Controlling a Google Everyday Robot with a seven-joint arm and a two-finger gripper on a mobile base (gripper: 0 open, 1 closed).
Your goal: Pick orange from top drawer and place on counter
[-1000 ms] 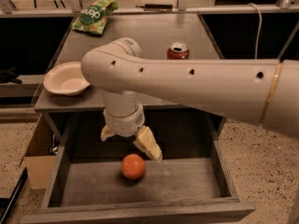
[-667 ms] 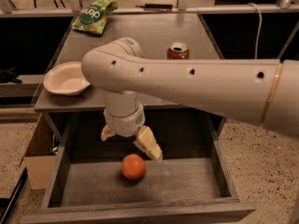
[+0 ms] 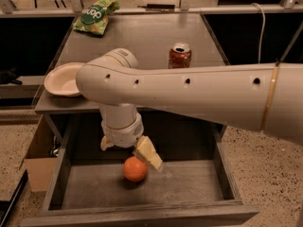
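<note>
You see speckled floor (image 3: 265,164), a cardboard box (image 3: 40,167) below the counter's (image 3: 142,37) left edge, and dark recesses (image 3: 23,41) beside it.

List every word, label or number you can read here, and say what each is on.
On the green bag: white lettering on a dark round logo, too blurred to read.
On the soda can: print too blurred to read.
On the gripper, open above the orange in the drawer: no markings.
Nothing here can be quoted.
</note>
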